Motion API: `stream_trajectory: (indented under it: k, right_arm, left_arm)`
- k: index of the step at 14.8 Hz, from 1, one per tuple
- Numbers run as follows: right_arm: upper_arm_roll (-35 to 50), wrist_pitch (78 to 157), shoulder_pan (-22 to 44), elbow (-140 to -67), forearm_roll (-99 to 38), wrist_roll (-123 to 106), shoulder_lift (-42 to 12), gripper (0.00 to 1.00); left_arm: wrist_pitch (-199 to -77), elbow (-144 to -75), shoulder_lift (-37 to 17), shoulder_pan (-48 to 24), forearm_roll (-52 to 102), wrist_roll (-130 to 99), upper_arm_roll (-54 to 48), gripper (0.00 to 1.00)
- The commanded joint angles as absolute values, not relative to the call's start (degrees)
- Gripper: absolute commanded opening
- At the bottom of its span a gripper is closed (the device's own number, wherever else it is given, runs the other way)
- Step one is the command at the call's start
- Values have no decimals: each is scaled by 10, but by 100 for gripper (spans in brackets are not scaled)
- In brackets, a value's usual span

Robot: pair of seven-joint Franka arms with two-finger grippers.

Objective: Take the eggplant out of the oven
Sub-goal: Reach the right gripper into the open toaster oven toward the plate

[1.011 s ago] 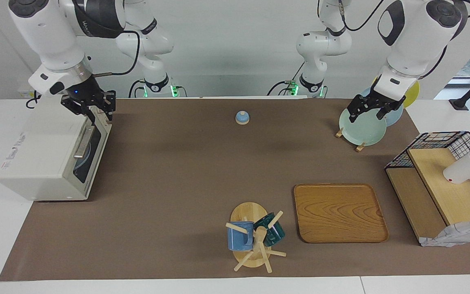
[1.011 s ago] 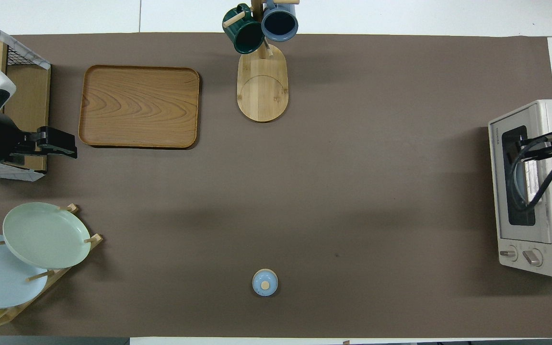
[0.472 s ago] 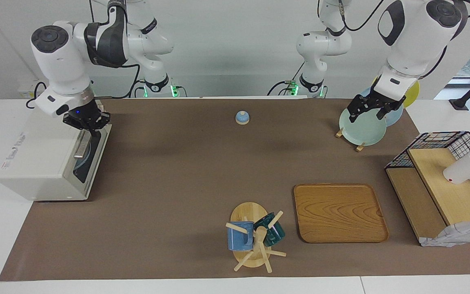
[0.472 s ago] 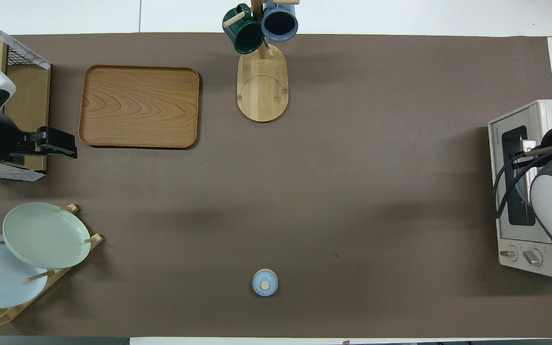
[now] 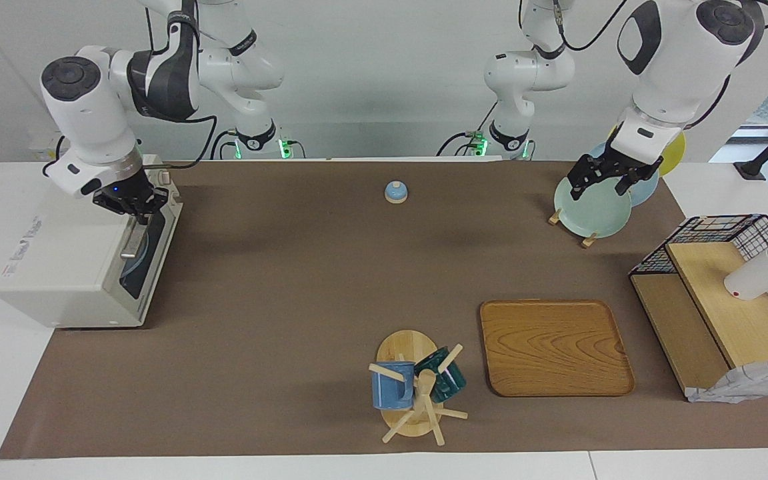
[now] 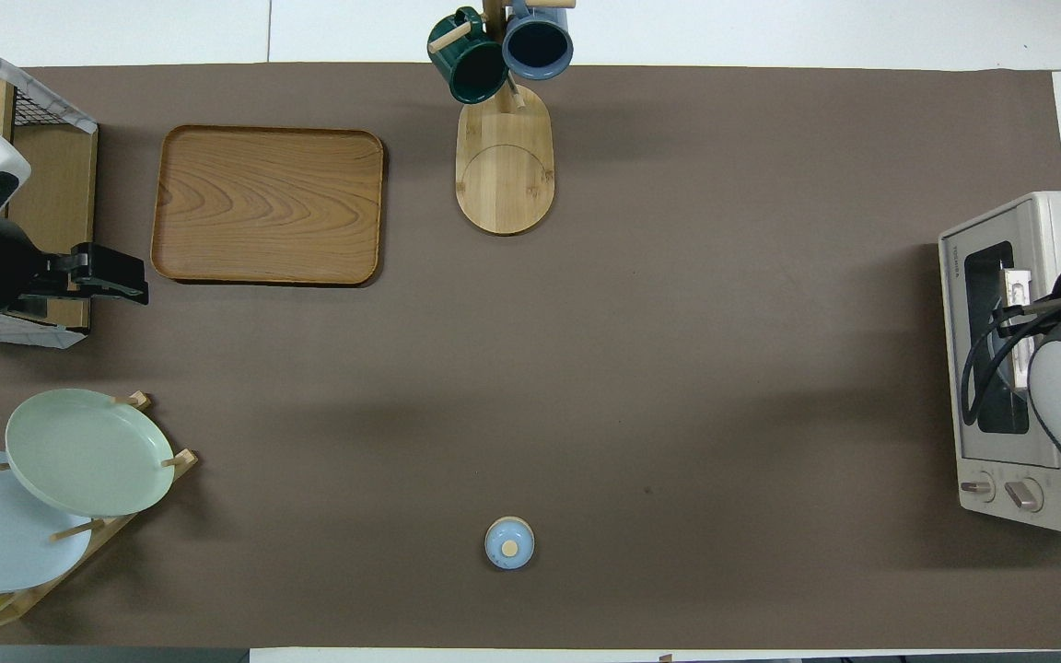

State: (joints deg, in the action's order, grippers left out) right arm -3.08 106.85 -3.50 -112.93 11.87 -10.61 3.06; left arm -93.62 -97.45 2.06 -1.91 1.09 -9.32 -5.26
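Note:
The off-white oven [image 5: 64, 267] stands at the right arm's end of the table, its dark glass door shut; it also shows in the overhead view [image 6: 1051, 221]. My right gripper [image 5: 135, 208] points down at the top of the door, at the metal bar handle [image 5: 129, 245]. In the overhead view the right arm covers that gripper. The eggplant is hidden; only a pale blue shape shows through the glass. My left gripper [image 5: 599, 187] waits open and empty near the plate rack.
A blue bell [image 5: 396, 192] sits mid-table near the robots. A wooden tray [image 5: 555, 347] and a mug tree [image 5: 417, 390] with two mugs lie farther from the robots. A rack of plates [image 5: 591, 208] and a wire shelf [image 5: 724, 300] stand at the left arm's end.
My right gripper has turned and come down from above the oven's top corner onto the door's upper edge by the handle. The left arm has not moved.

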Motion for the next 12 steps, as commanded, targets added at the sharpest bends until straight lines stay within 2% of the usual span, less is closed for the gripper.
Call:
stream_trajectory:
  k: [1, 12]
  right_arm:
    - [-27, 1089, -50, -1152, 127, -124, 45, 0]
    - [-25, 1151, -55, -1204, 120, -163, 44, 0]
  left_arm:
    - [-929, -969, 21, -11, 19, -88, -55, 100]
    - [-932, -969, 21, -11, 19, -88, -55, 100]
